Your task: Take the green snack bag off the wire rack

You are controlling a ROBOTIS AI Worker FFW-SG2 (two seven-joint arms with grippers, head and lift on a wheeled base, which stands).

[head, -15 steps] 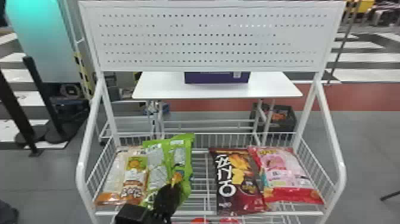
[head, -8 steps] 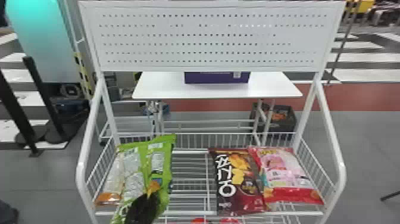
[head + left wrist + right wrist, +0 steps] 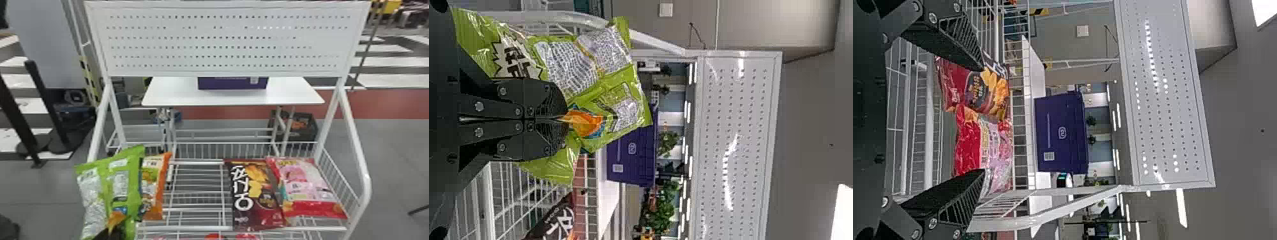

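Head view: between the orange-edged bag (image 3: 157,188) and the dark chip bag (image 3: 252,194), open room is left over the wires at lower centre; the rack's side rail (image 3: 97,134) is overlapped by the green snack bag (image 3: 127,172) at lower left. The green snack bag is creased and tilted, printed with silvery panels. It is pinched by the left gripper (image 3: 110,232), beyond whose tips it is spread. The right gripper (image 3: 984,119) is held wide.

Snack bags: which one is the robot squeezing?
The green bag, farthest to the robot's left. The left tool is shut on it; the orange bag, brown bag and pink bag have no tool on them.
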